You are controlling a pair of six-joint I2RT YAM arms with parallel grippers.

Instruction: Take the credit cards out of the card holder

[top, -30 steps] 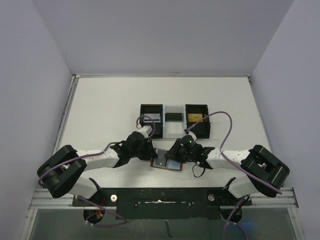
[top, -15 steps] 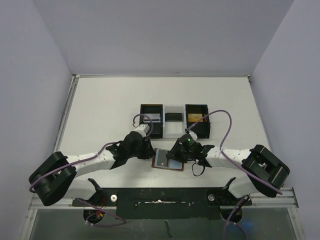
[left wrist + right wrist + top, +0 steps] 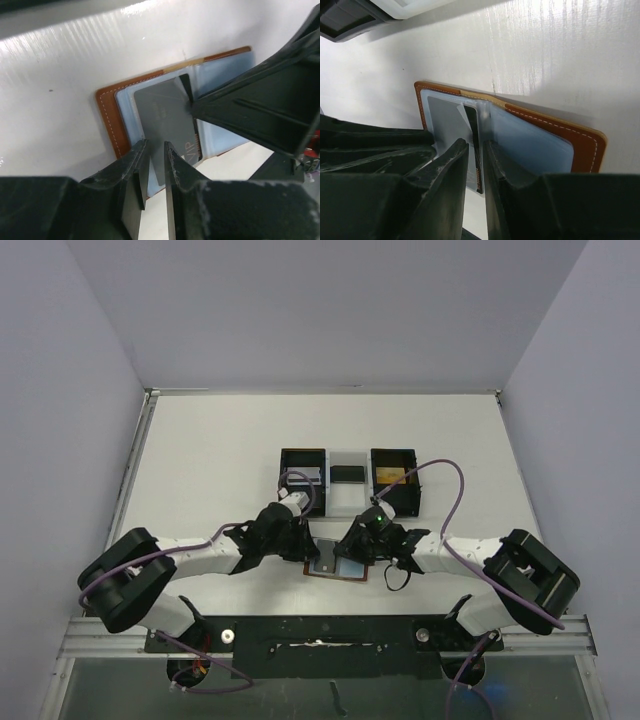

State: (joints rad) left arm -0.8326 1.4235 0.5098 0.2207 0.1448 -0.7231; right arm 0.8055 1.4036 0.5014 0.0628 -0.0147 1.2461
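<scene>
The card holder (image 3: 338, 568) lies spread open on the white table (image 3: 210, 470), close to my bases and on the near side of the black-and-white tray (image 3: 283, 480), apart from it, and both my wrists are bent low over it, one from each side. Its brown stitched leather shows as a border around blue-grey pockets that face up. My left gripper (image 3: 155, 146) sits low at the holder's edge with its jaws drawn almost together, only a narrow slot between them. Through that slot I see the lower corner of a grey card (image 3: 160, 115) that lies aslant over the half nearer my left arm, but I cannot tell whether my pads touch it or anything else. My right gripper (image 3: 476, 145) comes in from the opposite side, jaws likewise nearly closed, and a dark strip (image 3: 472, 132) runs from the pocket into the gap between those fingers. A sliver of light shows beside it, so I cannot say that it is pinched. Seen from my left wrist, that strip is beside the lettering on the grey card that reads VIP and sits along that card's right side; whether it belongs to the grey card or is a second card I cannot make out. The tip of one right finger (image 3: 235, 110) reaches the card's right edge there. The holder's other half shows plain blue-grey. In the tray's middle compartment lies a flat dark rectangle (image 3: 347, 473)
</scene>
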